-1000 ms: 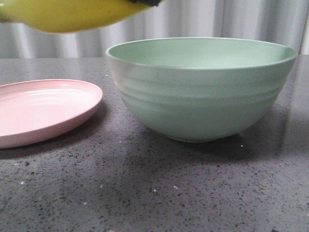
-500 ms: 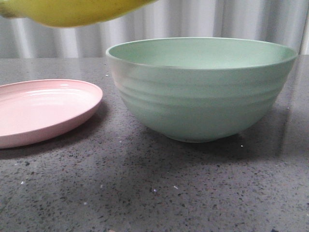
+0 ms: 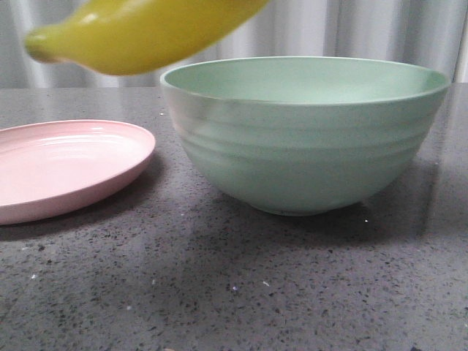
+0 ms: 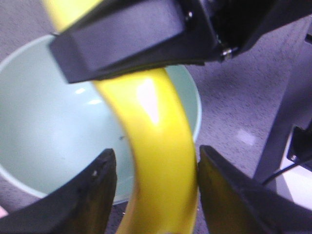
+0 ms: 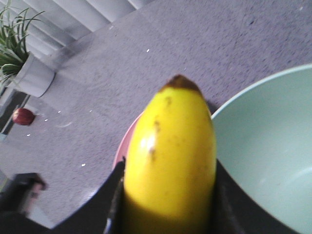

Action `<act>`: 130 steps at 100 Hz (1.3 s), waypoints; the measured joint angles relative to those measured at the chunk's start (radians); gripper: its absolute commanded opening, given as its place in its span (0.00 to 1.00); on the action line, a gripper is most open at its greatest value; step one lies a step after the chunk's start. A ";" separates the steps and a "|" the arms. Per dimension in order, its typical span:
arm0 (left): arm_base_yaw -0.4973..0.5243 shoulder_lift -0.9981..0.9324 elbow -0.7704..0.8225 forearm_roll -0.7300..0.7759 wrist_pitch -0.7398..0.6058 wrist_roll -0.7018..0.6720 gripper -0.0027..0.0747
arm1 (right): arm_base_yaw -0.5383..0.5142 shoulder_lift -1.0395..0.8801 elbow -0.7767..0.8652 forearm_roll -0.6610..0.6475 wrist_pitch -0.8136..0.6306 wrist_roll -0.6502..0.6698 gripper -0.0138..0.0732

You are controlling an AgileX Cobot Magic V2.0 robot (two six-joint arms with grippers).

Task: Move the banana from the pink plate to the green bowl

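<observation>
The banana (image 3: 139, 36) hangs in the air, off the pink plate (image 3: 66, 168) and over the near-left rim of the green bowl (image 3: 307, 153), with its blunt end out over the gap between the two. The right gripper (image 5: 168, 204) is closed on it: in the right wrist view both fingers press the fruit's sides, and the brown tip points away over the plate's edge. The left gripper (image 4: 156, 195) straddles the same banana with its jaws standing wider than the fruit. One finger (image 4: 97, 195) leaves a sliver of bowl showing beside the peel, so I judge it not to be clamping (the far finger looks to be touching, though blur makes that hard to settle). Holding the fruit high makes sense, since the bowl is deep and the banana must clear the rim before it can go down inside. Compared with half a second ago, the banana sits lower in the front view and has tipped, its left end now dropped into sight, while plate and bowl have not shifted on the counter (image 3: 219, 285).
</observation>
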 measured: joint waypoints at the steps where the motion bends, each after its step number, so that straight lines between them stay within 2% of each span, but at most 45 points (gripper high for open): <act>1: 0.000 -0.002 0.000 0.000 0.000 0.000 0.48 | -0.003 0.000 0.000 -0.003 0.000 0.000 0.08; 13: 0.022 -0.051 0.000 0.004 -0.002 0.000 0.48 | -0.043 -0.015 0.000 -0.079 -0.020 -0.004 0.08; 39: 0.022 -0.114 -0.001 0.004 -0.013 0.000 0.48 | -0.155 -0.020 0.000 -0.328 -0.100 -0.006 0.08; 75: 0.022 -0.113 -0.001 0.004 -0.015 0.000 0.48 | -0.170 0.154 0.000 -0.386 -0.086 -0.007 0.08; 87: 0.022 -0.113 -0.001 0.004 -0.015 0.000 0.48 | -0.170 0.179 0.000 -0.386 -0.078 -0.007 0.18; 104: 0.022 -0.113 -0.001 0.004 -0.015 0.000 0.48 | -0.170 0.179 0.000 -0.393 -0.078 -0.007 0.48; 111: 0.022 -0.113 -0.001 0.004 -0.015 0.000 0.48 | -0.170 0.179 0.000 -0.400 -0.080 -0.007 0.56; 118: 0.022 -0.113 -0.001 0.004 -0.015 0.000 0.48 | -0.170 0.179 0.000 -0.412 -0.080 -0.007 0.59; 130: 0.022 -0.113 -0.001 0.004 -0.015 0.000 0.48 | -0.170 0.179 0.000 -0.452 -0.083 -0.007 0.59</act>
